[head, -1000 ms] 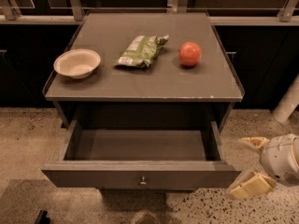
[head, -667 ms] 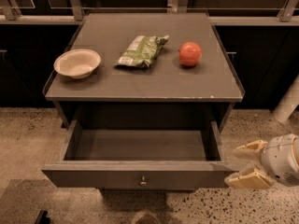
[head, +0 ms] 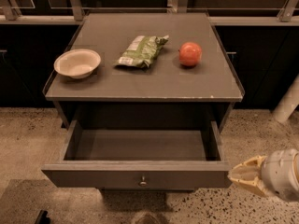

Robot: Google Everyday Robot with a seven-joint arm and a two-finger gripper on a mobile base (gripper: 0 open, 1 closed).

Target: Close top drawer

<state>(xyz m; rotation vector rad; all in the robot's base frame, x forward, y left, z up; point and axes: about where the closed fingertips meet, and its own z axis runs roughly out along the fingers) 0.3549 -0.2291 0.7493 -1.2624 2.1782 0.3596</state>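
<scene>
Grey-brown top drawer point(head: 135, 174) pulled open, claw point(head: 239, 175) by its right front corner, fingers nearly closed

Matt wood top drawer point(head: 93, 175) (metal knob point(head: 143, 181)); plastic hand point(head: 235, 175) beside.

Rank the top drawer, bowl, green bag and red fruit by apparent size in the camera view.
1. top drawer.
2. green bag and bowl, too alike to separate.
3. red fruit.
The gripper sits beside the drawer's right front corner.

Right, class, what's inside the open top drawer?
The grey-brown wooden top drawer shows only its bare floor; its front panel hides the nearest strip. The cream gripper sits beside its right front corner.
</scene>
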